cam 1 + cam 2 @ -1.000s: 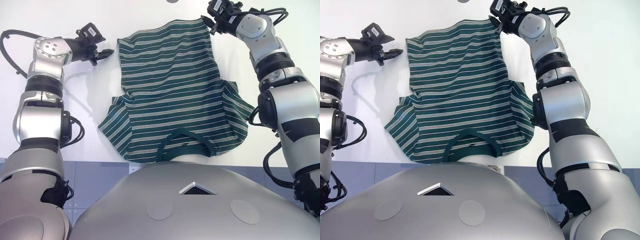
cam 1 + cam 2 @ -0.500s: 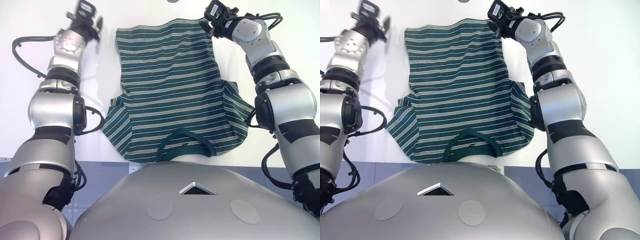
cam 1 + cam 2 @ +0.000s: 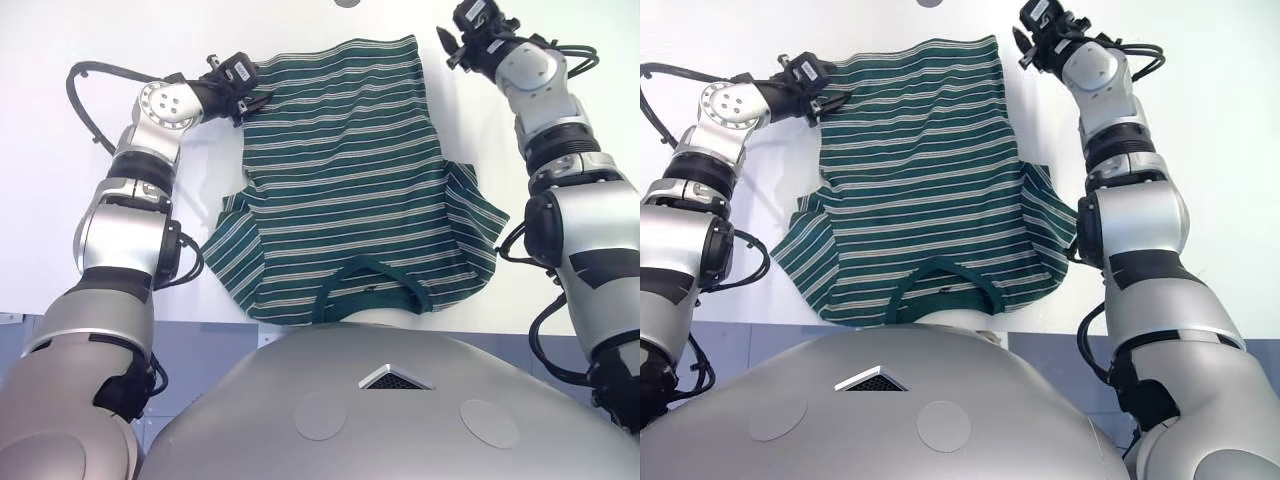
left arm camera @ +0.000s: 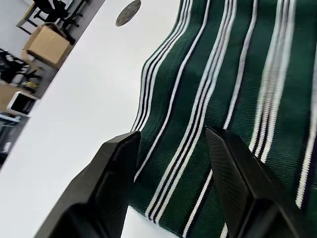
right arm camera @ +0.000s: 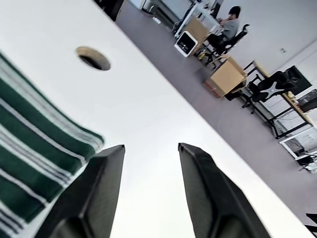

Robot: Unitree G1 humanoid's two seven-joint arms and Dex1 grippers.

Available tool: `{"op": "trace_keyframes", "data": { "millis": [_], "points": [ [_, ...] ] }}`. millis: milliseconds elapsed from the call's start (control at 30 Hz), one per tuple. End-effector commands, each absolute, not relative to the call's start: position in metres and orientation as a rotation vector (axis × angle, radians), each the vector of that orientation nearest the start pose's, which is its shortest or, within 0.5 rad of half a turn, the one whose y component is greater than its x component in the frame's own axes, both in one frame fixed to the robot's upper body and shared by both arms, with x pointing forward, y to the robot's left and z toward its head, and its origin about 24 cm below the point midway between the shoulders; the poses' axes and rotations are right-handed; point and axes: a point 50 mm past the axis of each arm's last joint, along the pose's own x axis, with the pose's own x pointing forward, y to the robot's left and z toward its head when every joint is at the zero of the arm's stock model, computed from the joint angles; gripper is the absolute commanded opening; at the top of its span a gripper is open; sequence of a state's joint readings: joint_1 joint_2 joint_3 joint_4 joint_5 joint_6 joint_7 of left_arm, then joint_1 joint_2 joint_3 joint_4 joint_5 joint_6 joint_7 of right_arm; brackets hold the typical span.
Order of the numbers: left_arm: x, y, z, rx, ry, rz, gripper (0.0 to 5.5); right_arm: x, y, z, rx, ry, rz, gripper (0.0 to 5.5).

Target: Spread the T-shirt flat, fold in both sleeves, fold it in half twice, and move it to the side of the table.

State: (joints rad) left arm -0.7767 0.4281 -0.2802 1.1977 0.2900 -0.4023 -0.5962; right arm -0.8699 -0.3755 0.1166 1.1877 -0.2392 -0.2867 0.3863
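T-shirt (image 3: 345, 190) recorded as dark green, banded with thin white stripes; collar (image 3: 365, 268) plain dark green. Table (image 3: 60, 230) noted white. Left gripper (image 4: 172, 136) and right gripper (image 5: 151, 148) logged black.

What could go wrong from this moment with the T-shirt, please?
1. The left gripper has its jaws open around the far left hem corner of the T-shirt, while the right gripper is open beside the far right corner, off the cloth. A one-sided pull would probably skew the shirt.
2. The collar lies at the near edge of the table; dragging it toward the robot might slide it off.
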Motion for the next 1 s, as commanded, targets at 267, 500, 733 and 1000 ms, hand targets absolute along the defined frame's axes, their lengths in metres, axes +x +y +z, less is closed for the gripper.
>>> {"op": "trace_keyframes", "data": {
  "millis": [267,500,733,1000],
  "points": [
    [0.381,0.210,0.071,0.779,0.241,-0.386,2.40,0.379,-0.183,0.092,-0.589,0.118,0.584,2.00],
    [0.364,0.243,0.119,0.487,-0.134,-0.508,2.40,0.362,-0.148,0.070,-0.370,0.145,0.821,2.00],
    [0.225,0.292,0.087,0.226,0.015,-0.393,2.40,0.366,-0.129,0.042,-0.583,0.306,0.767,2.00],
    [0.147,0.292,0.085,-0.072,0.340,-0.303,2.40,0.359,-0.186,0.014,-0.592,0.573,0.418,2.00]
  ]
}}
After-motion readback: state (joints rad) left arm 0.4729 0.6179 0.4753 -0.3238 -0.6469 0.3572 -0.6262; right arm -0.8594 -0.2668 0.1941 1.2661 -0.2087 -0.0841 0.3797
